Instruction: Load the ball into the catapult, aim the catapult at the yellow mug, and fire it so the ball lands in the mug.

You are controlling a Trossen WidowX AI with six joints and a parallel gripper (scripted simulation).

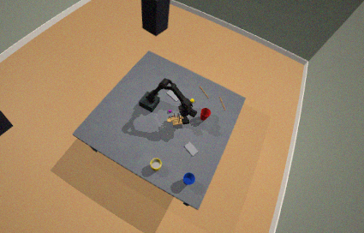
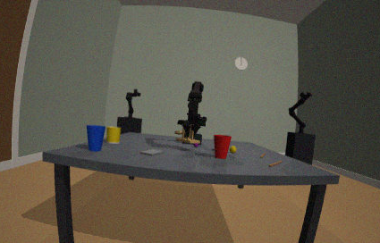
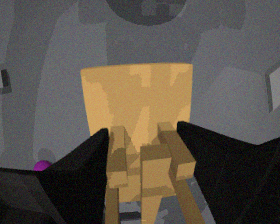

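Shows, from left to right in the exterior view, a dark grey worktop (image 1: 104,124) (image 2: 189,170) (image 3: 216,100) with a blue cup (image 1: 188,179) (image 2: 95,138) at far left. Next comes to the yellow mug (image 1: 156,169) (image 2: 114,135), upright near an edge, well apart from the catapult. Continues with a flat grey slab (image 1: 191,149) (image 2: 152,152). Reaches, near the middle, the small wooden catapult (image 1: 174,120) (image 2: 189,141) (image 3: 141,90), gripped by the hand (image 1: 182,118) (image 2: 192,129) (image 3: 143,131), with a black finger on either side of the wooden framework in the wrist view. Places a purple ball (image 1: 170,110) (image 2: 196,145) (image 3: 42,166) on the worktop near the catapult, outside it. Further right, shows a red cup (image 1: 205,114) (image 2: 222,146), then a yellow ball (image 1: 192,100) (image 2: 233,149), also on the worktop. Ends with two thin sticks (image 1: 204,92) (image 2: 275,163). Cannot tell from the task wording which ball to load.

Suggests the aiming step, judging by the grip on the catapult itself and no ball visible in it. Calls next for turning the catapult until in line with the yellow mug, keeping the base flat, then letting go without a nudge. Leaves loading and firing to do. Risks tipping the light frame, or knocking the nearby purple ball, during a hasty turn.
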